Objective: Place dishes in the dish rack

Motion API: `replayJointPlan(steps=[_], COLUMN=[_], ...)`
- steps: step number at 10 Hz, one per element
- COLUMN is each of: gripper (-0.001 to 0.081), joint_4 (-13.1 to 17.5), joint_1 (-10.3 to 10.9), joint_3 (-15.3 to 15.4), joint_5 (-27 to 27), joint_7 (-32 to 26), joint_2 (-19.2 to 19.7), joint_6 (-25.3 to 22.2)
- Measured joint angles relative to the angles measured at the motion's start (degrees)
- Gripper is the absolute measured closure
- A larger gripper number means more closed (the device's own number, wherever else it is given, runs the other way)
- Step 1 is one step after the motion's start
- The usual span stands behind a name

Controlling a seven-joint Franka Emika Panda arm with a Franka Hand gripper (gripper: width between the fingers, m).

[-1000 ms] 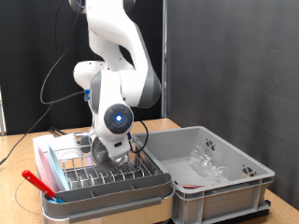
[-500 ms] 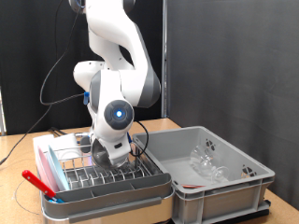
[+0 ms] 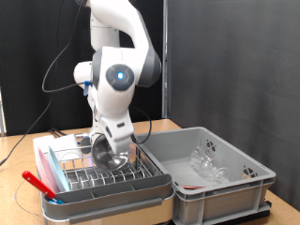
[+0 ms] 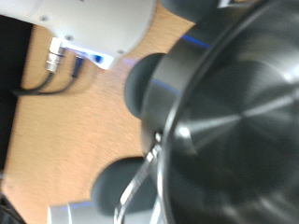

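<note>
My gripper hangs just above the dish rack, a wire rack in a grey tray at the exterior view's lower left. It is open at the rim of a shiny steel bowl, which is tilted on edge over the rack's prongs. In the wrist view the steel bowl fills most of the picture, and dark rounded fingers sit at its rim, with the gripper open there. A few clear glass pieces lie inside the large grey bin to the right of the rack.
A red utensil lies along the rack's left front edge. The grey bin stands tight against the rack's right side. A black curtain hangs behind the wooden table, and cables trail at the left.
The arm has moved and the wrist has turned. The hand still sits above the rack, and the steel bowl shows tilted under it.
</note>
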Motion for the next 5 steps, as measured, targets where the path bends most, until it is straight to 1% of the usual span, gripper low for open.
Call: replayJointPlan(steps=[1,2,3,4,5], gripper=[0.0001,0.0001,0.0001,0.0001,0.0001], joint_4=[-2.1,-5.1,-7.8,-10.0,-11.4], joint_1=[0.0,0.0,0.0,0.1,0.1], joint_3=[0.0,0.0,0.1,0.2,0.4], joint_5=[0.1,0.0,0.0,0.0,0.0], joint_7=[1.4,3.2,4.2,4.6,4.9], joint_2=[-3.0,-6.2,-9.0,-10.7,-11.7], joint_6=[4.2,9.0,11.6,12.3,12.4])
